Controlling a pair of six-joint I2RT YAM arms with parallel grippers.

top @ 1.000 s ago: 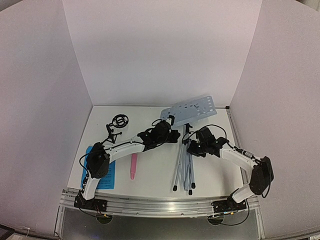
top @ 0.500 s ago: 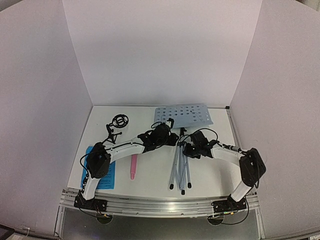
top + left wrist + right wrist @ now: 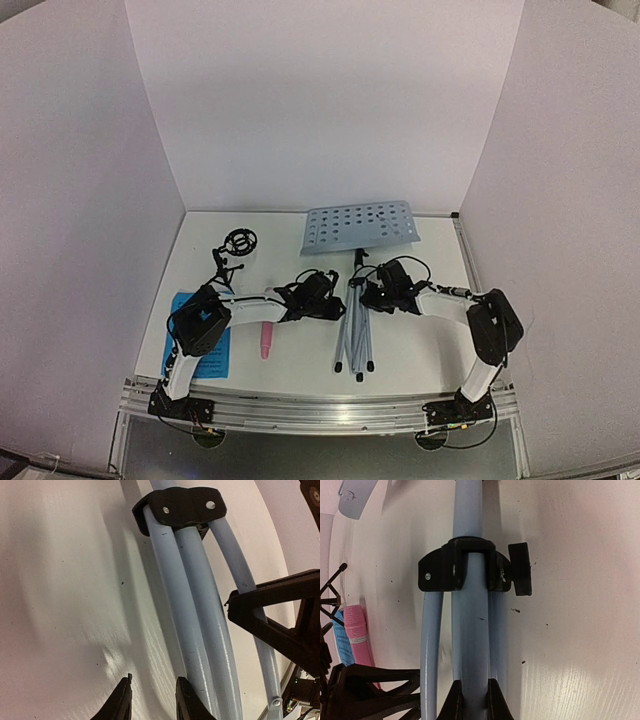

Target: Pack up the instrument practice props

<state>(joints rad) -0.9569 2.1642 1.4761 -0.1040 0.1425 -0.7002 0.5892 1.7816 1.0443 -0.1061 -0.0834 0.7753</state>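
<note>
From above, the music stand (image 3: 360,228) lies flat on the table (image 3: 420,350). Its perforated tray is toward the back wall and its folded legs (image 3: 354,340) run toward the near edge. The left gripper (image 3: 335,302) sits just left of the legs and the right gripper (image 3: 368,296) just right, both about equally near.

In the left wrist view, its fingers (image 3: 122,702) are spread with only bare table between them. The nearest tube (image 3: 192,630) lies off to one side, slanting from upper left to lower right. It may brush one finger; I cannot tell.

In the right wrist view, the fingers (image 3: 496,700) pinch the centre tube (image 3: 469,645) below the black collar (image 3: 462,570). To grasp the legs, the left gripper would likely need to shift sideways.
</note>
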